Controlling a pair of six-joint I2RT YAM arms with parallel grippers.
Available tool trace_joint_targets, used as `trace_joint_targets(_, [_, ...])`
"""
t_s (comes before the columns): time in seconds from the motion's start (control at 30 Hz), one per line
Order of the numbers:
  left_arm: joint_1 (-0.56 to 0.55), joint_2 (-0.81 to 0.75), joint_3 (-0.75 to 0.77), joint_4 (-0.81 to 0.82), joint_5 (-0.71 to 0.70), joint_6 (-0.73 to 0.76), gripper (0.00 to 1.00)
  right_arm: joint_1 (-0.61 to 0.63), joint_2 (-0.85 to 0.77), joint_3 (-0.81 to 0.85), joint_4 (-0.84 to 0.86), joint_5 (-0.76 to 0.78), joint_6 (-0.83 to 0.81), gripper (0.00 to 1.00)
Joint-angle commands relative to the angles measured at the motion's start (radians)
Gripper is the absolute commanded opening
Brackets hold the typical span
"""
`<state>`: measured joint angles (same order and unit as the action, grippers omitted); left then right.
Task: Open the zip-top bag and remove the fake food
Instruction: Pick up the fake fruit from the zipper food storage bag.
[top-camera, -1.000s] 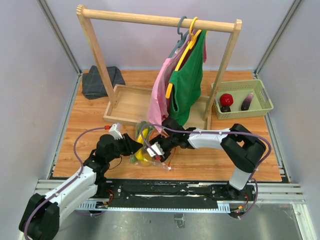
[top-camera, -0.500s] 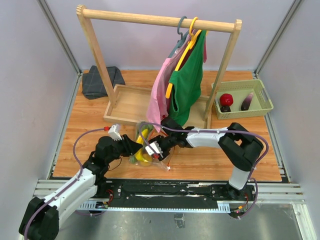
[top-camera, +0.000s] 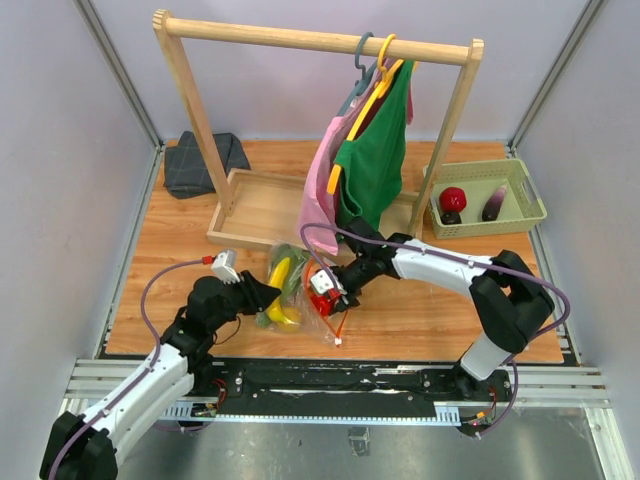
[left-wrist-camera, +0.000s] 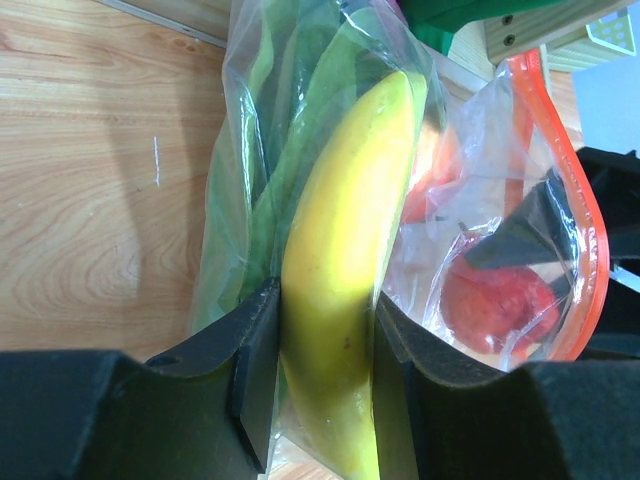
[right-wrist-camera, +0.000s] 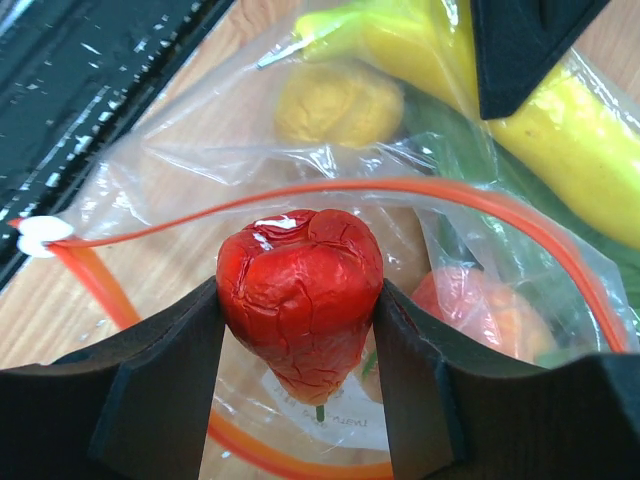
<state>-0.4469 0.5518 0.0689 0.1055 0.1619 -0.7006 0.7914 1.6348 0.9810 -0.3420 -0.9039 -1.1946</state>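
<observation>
The zip-top bag (top-camera: 295, 290) lies open near the front edge, its orange-red zip strip (right-wrist-camera: 400, 190) spread in a loop and its white slider (right-wrist-camera: 38, 237) at one end. My right gripper (right-wrist-camera: 300, 297) is shut on a wrinkled red fruit (right-wrist-camera: 300, 265) and holds it over the bag's mouth. My left gripper (left-wrist-camera: 325, 330) is shut on the bag, pinching the yellow banana (left-wrist-camera: 345, 220) through the plastic. Green leafy pieces (left-wrist-camera: 265, 150), a red round fruit (left-wrist-camera: 500, 300), a small yellow fruit (right-wrist-camera: 335, 100) and a peach-coloured fruit (right-wrist-camera: 480, 310) are inside.
A wooden clothes rack (top-camera: 310, 40) with a pink and a green garment (top-camera: 370, 160) stands behind the bag over a wooden tray (top-camera: 260, 205). A green basket (top-camera: 530, 195) at right holds a red fruit (top-camera: 453, 198) and an eggplant (top-camera: 494, 203). A dark cloth (top-camera: 205, 162) lies back left.
My right gripper has risen a little with the red fruit, still over the bag's mouth. My left gripper has kept its hold on the bag and banana.
</observation>
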Motion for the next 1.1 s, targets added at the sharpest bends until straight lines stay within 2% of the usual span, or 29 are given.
trace_joint_targets(0.0, [-0.001,-0.023,-0.005,-0.025,-0.029,0.009,0.12,-0.045,-0.027,0.069,-0.222,-0.085,-0.083,0.22])
trace_joint_targets(0.07, [-0.001,-0.032,-0.004,-0.03,-0.032,0.005,0.14,-0.063,-0.028,0.1,-0.322,-0.1,-0.125,0.21])
trace_joint_targets(0.17, [-0.001,-0.048,0.0,-0.045,-0.041,-0.004,0.26,-0.08,-0.037,0.132,-0.412,-0.114,-0.157,0.2])
trace_joint_targets(0.23, [-0.001,-0.065,0.009,-0.064,-0.056,-0.014,0.41,-0.083,-0.046,0.134,-0.452,-0.119,-0.164,0.2])
trace_joint_targets(0.33, [-0.001,-0.116,0.032,-0.118,-0.096,-0.032,0.69,-0.087,-0.061,0.134,-0.496,-0.12,-0.175,0.19])
trace_joint_targets(0.47, [-0.001,-0.188,0.093,-0.198,-0.161,-0.074,0.98,-0.113,-0.09,0.13,-0.543,-0.13,-0.178,0.19])
trace_joint_targets(0.6, [-0.001,-0.172,0.244,-0.249,-0.231,-0.09,0.99,-0.148,-0.11,0.136,-0.587,-0.132,-0.185,0.19])
trace_joint_targets(0.73, [-0.001,-0.03,0.468,-0.288,-0.265,-0.166,0.99,-0.182,-0.135,0.146,-0.639,-0.134,-0.19,0.19])
trace_joint_targets(0.93, [-0.003,0.212,0.892,-0.461,-0.295,-0.286,0.99,-0.239,-0.195,0.123,-0.681,-0.137,-0.186,0.19])
trace_joint_targets(1.07, [-0.004,0.249,1.075,-0.488,-0.297,-0.323,0.99,-0.288,-0.224,0.118,-0.689,-0.147,-0.151,0.19])
